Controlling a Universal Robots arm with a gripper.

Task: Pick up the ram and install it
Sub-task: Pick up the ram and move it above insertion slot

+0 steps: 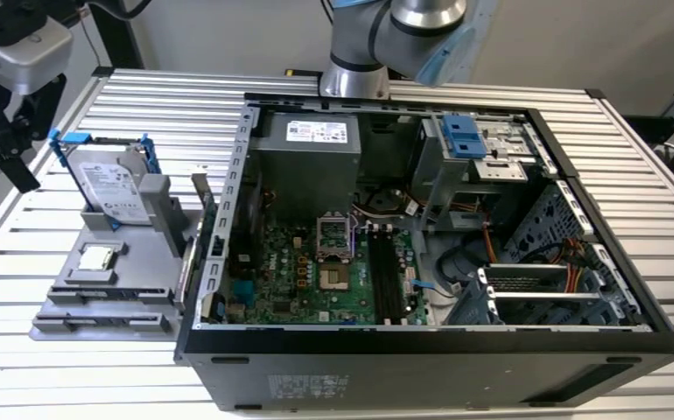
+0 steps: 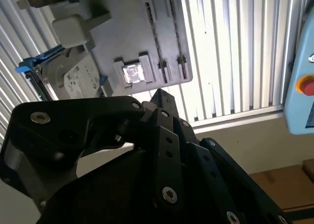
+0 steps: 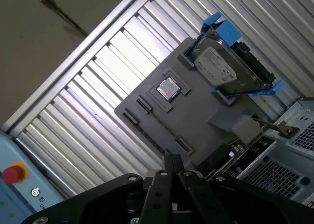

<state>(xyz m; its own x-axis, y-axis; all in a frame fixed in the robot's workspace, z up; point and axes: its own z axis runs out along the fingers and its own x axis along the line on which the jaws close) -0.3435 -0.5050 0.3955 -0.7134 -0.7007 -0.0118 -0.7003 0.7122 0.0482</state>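
The ram (image 1: 198, 219) stands on edge in a slot of the grey fixture (image 1: 115, 293), close to the open computer case (image 1: 431, 346). In the first wrist view the ram (image 3: 269, 123) is a thin strip sticking out of a grey holder block. My gripper (image 1: 19, 175) hangs above the table's edge at the exterior view's left, well away from the ram and off to the side of the fixture. In both wrist views its black fingers (image 3: 168, 161) meet at the tip (image 2: 159, 93) with nothing between them. The long dark memory slots (image 1: 386, 276) lie on the green motherboard (image 1: 302, 280).
A silver hard drive (image 1: 113, 188) in a blue bracket stands on the fixture, and a small square processor chip (image 1: 98, 257) lies in front of it. The arm's base (image 1: 354, 74) sits behind the case. A pale blue box with a red button (image 3: 12, 175) is beside the table.
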